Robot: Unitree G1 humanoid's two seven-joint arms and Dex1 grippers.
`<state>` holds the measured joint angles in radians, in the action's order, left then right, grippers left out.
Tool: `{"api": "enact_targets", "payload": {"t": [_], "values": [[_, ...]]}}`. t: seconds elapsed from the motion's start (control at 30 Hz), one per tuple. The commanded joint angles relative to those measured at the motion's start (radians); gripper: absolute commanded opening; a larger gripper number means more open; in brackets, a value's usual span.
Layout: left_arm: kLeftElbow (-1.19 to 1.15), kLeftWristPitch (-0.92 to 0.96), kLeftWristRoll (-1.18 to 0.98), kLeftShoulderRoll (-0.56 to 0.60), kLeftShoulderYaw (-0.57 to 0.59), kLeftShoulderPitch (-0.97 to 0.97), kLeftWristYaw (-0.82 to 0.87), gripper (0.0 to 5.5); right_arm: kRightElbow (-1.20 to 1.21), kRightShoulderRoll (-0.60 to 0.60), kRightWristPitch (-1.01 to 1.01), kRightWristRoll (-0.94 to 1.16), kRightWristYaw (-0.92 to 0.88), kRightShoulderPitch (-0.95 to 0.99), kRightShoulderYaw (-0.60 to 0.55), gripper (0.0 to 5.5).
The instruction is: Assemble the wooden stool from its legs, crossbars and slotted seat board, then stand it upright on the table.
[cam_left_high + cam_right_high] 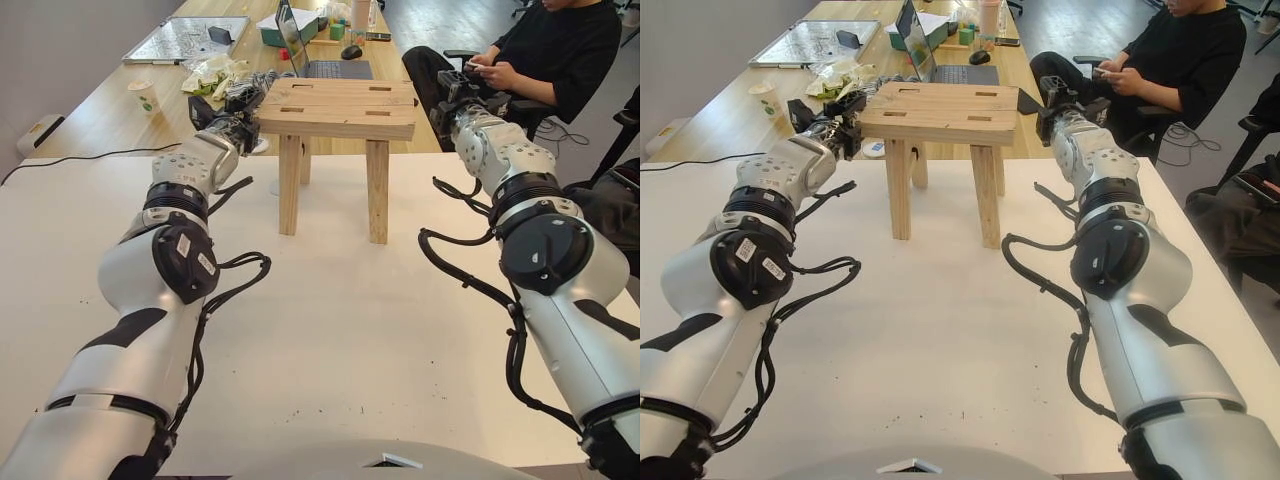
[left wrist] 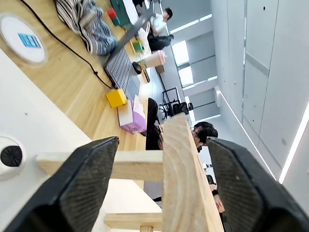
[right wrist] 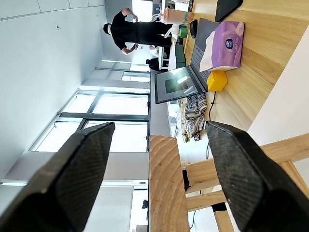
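**Stool upright, claws wide at both ends of its seat**

The stool [image 1: 335, 112] stands on its legs [image 1: 378, 190] at the far middle of the white tabletop [image 1: 330, 330], its slotted seat [image 1: 340, 97] level on top. The left claw [image 1: 243, 103] sits at the seat's left end with its fingers [image 2: 89, 183] spread wide. The board's edge runs between them, with a gap showing on either side, so nothing is gripped. The right claw [image 1: 1054, 100] sits at the seat's right end, its fingers [image 3: 82, 179] just as wide. The end of the board stands between them, clear of both pads. A crossbar [image 2: 137, 165] runs under the seat.

Behind the white surface lies a long wooden desk [image 1: 105, 115] carrying a laptop [image 1: 320, 62], a mouse [image 1: 350, 52], a paper cup [image 1: 146, 97] and a whiteboard [image 1: 185, 38]. A black cable [image 1: 80, 157] trails along the white tabletop's far left edge. Tall windows [image 3: 120, 104] and grey wall panels [image 2: 270, 72] line the room.
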<state>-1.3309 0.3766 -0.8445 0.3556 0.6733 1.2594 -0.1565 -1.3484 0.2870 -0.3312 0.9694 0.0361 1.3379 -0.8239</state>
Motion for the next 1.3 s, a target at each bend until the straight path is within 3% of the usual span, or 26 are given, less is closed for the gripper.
{"api": "enact_targets", "payload": {"t": [0.03,0.17,0.2,0.23,0.3,0.33,0.43,0.6,1.3], "values": [[0.023,-0.096,-0.013,0.087,0.079,-0.049,-0.046,3.92,0.009,0.008,-0.007,-0.020,0.041,-0.005,-0.018,4.15],[0.087,-0.350,0.156,0.162,-0.006,-0.183,-0.071,4.57,0.062,-0.013,0.209,-0.160,0.208,-0.118,0.074,4.75],[0.129,-0.504,0.318,0.160,-0.121,-0.278,0.001,4.57,0.098,-0.037,0.335,-0.264,0.274,-0.194,0.161,4.75],[0.173,-0.640,0.470,0.152,-0.223,-0.376,0.082,4.57,0.129,-0.060,0.439,-0.344,0.317,-0.266,0.227,4.75],[0.345,-0.831,0.616,0.071,-0.301,-0.614,0.143,4.57,0.208,-0.116,0.672,-0.512,0.334,-0.446,0.356,4.75],[0.475,-0.876,0.642,0.018,-0.320,-0.740,0.135,4.57,0.262,-0.158,0.690,-0.507,0.356,-0.522,0.357,4.75],[0.686,-0.842,0.623,-0.065,-0.339,-0.924,0.125,4.57,0.363,-0.231,0.733,-0.518,0.367,-0.648,0.379,4.75],[0.818,-0.787,0.653,-0.075,-0.332,-0.997,0.169,4.57,0.457,-0.269,0.796,-0.609,0.297,-0.741,0.451,4.75],[0.888,-0.693,0.662,-0.111,-0.351,-1.006,0.177,4.57,0.462,-0.266,0.768,-0.650,0.249,-0.756,0.498,4.75]]}}
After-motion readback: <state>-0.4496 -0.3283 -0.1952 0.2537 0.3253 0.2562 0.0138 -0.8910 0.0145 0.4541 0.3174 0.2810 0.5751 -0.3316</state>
